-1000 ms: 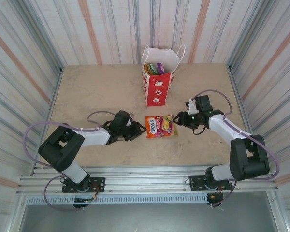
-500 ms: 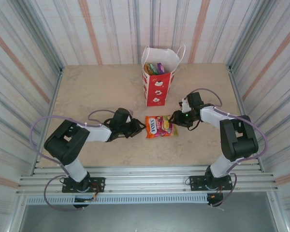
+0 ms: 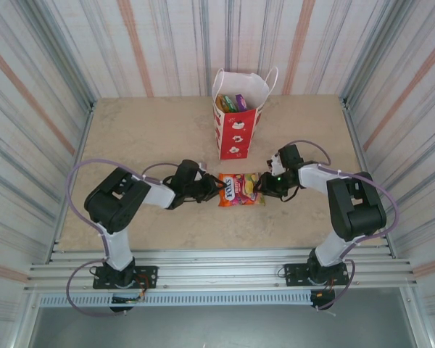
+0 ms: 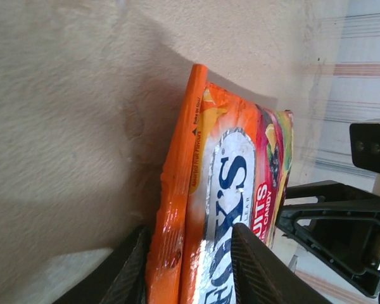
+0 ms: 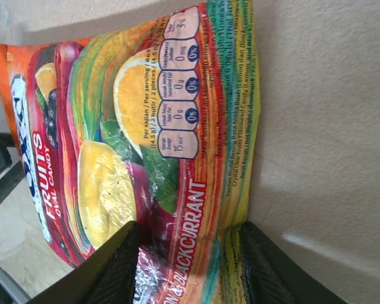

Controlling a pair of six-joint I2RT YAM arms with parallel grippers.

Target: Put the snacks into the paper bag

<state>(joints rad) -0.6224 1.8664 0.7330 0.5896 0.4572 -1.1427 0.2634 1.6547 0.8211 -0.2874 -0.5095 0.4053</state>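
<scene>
A red-orange FOX'S packet (image 3: 239,188) lies flat on the table in front of the paper bag (image 3: 235,138). The bag stands upright, and several snacks (image 3: 232,102) poke out of its top. My left gripper (image 3: 214,190) lies low at the packet's left end. It is open, and the orange sealed edge (image 4: 171,209) sits between its fingers (image 4: 130,272). My right gripper (image 3: 264,185) lies low at the packet's right end. It is also open, its fingers (image 5: 114,272) straddling the yellow edge of the packet (image 5: 145,139).
The table (image 3: 145,130) is beige and walled by striped panels on three sides. A metal rail (image 3: 217,272) runs along the near edge. The right gripper's black frame (image 4: 342,228) faces the left wrist camera from across the packet.
Both grippers have closed in on the packet. The left one slid right to its left end and the right one slid left to its right end. The packet has barely moved.
</scene>
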